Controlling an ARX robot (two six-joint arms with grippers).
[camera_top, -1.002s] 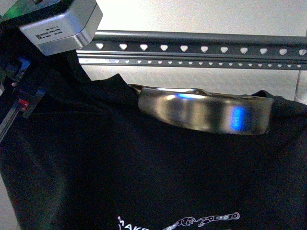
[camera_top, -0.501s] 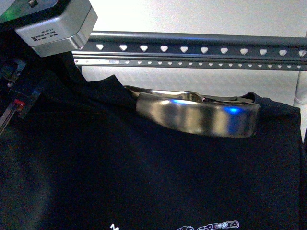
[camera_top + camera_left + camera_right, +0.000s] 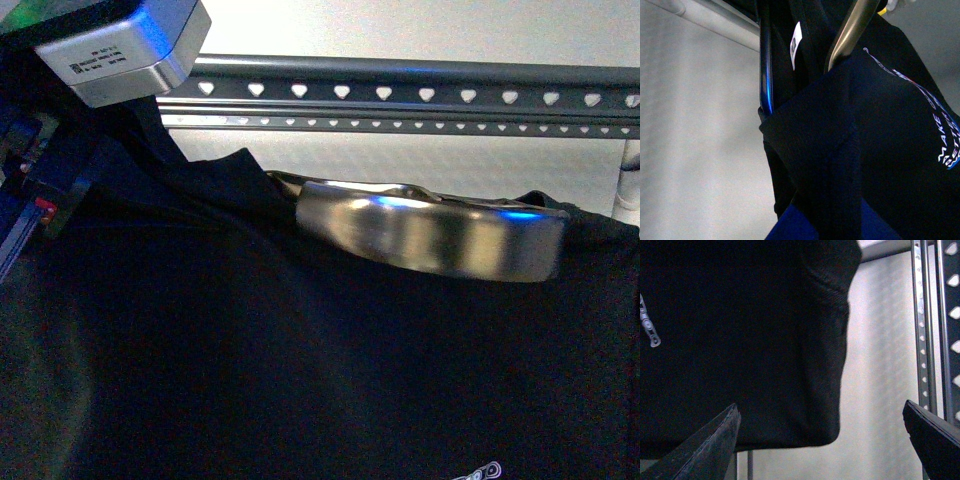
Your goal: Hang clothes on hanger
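The black T-shirt (image 3: 300, 350) fills the front view, draped over a shiny metal hanger (image 3: 430, 238) that shows at its neck opening. A bit of white chain print (image 3: 480, 470) shows at the bottom edge. In the left wrist view my left gripper (image 3: 827, 220) is shut on a fold of the black T-shirt (image 3: 865, 125); the hanger's metal arm (image 3: 850, 30) and the white neck label (image 3: 796, 45) show beyond it. In the right wrist view my right gripper (image 3: 822, 440) is open and empty, beside a hanging sleeve of the T-shirt (image 3: 740, 340).
A grey perforated metal rail (image 3: 420, 95) runs across behind the hanger, with a pale wall behind. A rack upright (image 3: 935, 325) stands near my right gripper. The left arm's grey housing (image 3: 120, 50) is at the upper left of the front view.
The shirt has sagged slightly in the front view, so the chain print has slid down almost out of frame. The hanger swayed slightly left, then back right.
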